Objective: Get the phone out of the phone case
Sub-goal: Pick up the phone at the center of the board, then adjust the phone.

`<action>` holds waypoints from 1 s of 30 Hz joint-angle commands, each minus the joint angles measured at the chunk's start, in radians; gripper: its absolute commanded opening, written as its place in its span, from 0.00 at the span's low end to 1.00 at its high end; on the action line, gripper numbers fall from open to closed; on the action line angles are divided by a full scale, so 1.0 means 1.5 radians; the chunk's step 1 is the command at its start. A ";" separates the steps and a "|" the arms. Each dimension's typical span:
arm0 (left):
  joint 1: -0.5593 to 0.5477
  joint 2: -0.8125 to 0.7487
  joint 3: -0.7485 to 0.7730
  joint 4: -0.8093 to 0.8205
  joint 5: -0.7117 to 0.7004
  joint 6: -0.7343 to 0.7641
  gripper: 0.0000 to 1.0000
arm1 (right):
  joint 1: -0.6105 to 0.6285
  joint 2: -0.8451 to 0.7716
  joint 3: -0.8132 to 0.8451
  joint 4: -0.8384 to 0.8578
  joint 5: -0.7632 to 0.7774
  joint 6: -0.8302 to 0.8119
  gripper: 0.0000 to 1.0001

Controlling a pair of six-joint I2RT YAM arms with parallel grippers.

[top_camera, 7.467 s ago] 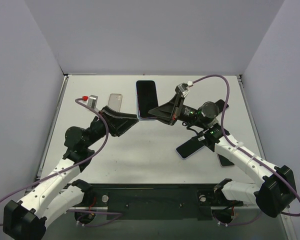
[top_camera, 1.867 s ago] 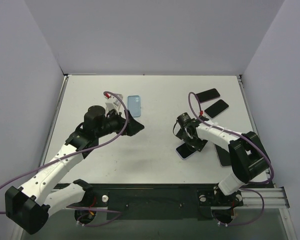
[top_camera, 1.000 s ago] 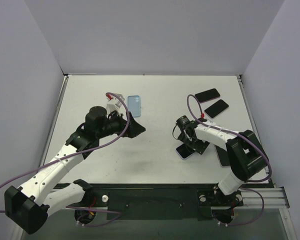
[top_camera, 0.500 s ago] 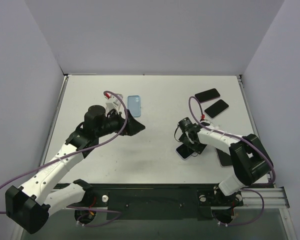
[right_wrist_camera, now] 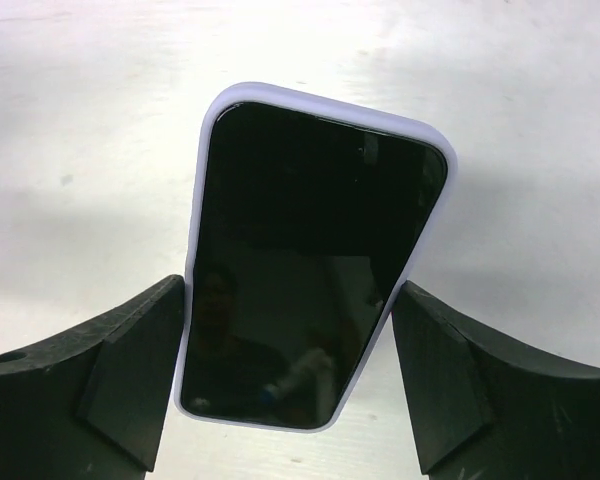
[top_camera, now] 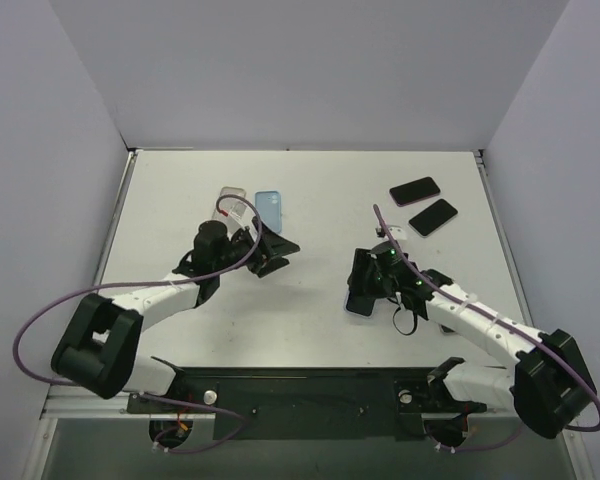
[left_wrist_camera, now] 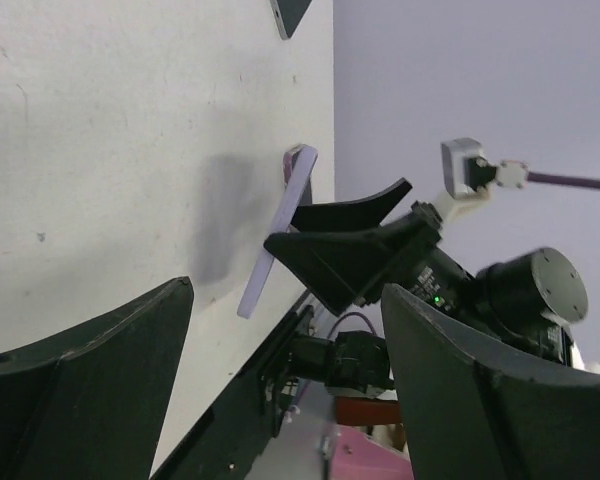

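Observation:
The phone [right_wrist_camera: 310, 260], dark screen up, sits in a lilac phone case [right_wrist_camera: 325, 100]. My right gripper [right_wrist_camera: 290, 292] is shut on it, one finger on each long side of its near end. In the top view the right gripper [top_camera: 363, 283] holds the cased phone [top_camera: 358, 303] right of the table's middle. From the left wrist the phone [left_wrist_camera: 280, 225] shows edge-on, tilted up off the table, its shadow beneath. My left gripper [top_camera: 280, 257] is open and holds nothing, apart from the phone and pointing at it; its jaws [left_wrist_camera: 288, 300] stand wide.
A blue case [top_camera: 268, 210] and a clear case [top_camera: 230, 200] lie on the table behind the left gripper. Two black phones [top_camera: 414, 189] [top_camera: 432, 216] lie at the back right. The black base rail [top_camera: 300, 385] runs along the near edge.
The right gripper has closed on the cased phone and tipped it up off the table, having moved right. The left arm has dropped lower, and its open gripper now faces right.

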 commanded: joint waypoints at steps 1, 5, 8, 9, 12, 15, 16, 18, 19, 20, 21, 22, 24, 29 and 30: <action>-0.054 0.094 0.013 0.245 0.024 -0.120 0.86 | 0.025 -0.083 -0.018 0.123 -0.111 -0.098 0.00; -0.123 0.135 0.051 0.226 -0.016 -0.083 0.89 | 0.052 -0.107 0.010 0.112 -0.148 -0.099 0.00; -0.151 0.151 0.075 0.180 -0.047 -0.054 0.89 | 0.077 -0.129 0.021 0.107 -0.149 -0.094 0.00; -0.154 0.153 0.080 0.174 -0.052 -0.047 0.88 | 0.089 -0.137 0.020 0.108 -0.149 -0.091 0.00; -0.167 0.156 0.087 0.156 -0.063 -0.033 0.74 | 0.112 -0.162 0.012 0.109 -0.136 -0.085 0.00; -0.187 0.163 0.101 0.131 -0.073 -0.014 0.68 | 0.126 -0.167 0.014 0.104 -0.126 -0.088 0.00; -0.197 0.170 0.104 0.128 -0.073 -0.014 0.67 | 0.131 -0.165 0.019 0.101 -0.121 -0.093 0.00; -0.208 0.184 0.111 0.133 -0.065 -0.015 0.64 | 0.141 -0.166 0.025 0.100 -0.115 -0.095 0.00; -0.212 0.187 0.114 0.133 -0.056 -0.015 0.63 | 0.144 -0.166 0.026 0.099 -0.112 -0.095 0.00; -0.214 0.194 0.120 0.132 -0.051 -0.011 0.59 | 0.150 -0.167 0.031 0.096 -0.110 -0.098 0.00; -0.215 0.196 0.123 0.132 -0.039 -0.008 0.57 | 0.153 -0.163 0.035 0.091 -0.101 -0.100 0.00; -0.219 0.198 0.130 0.127 -0.035 0.000 0.55 | 0.160 -0.163 0.043 0.079 -0.095 -0.106 0.00; -0.226 0.195 0.141 0.106 -0.026 0.021 0.52 | 0.167 -0.156 0.056 0.055 -0.092 -0.114 0.00; -0.224 0.154 0.161 0.018 -0.015 0.120 0.19 | 0.172 -0.141 0.102 -0.003 -0.070 -0.122 0.00; -0.222 0.143 0.167 -0.006 -0.014 0.148 0.11 | 0.171 -0.138 0.107 -0.020 -0.074 -0.124 0.04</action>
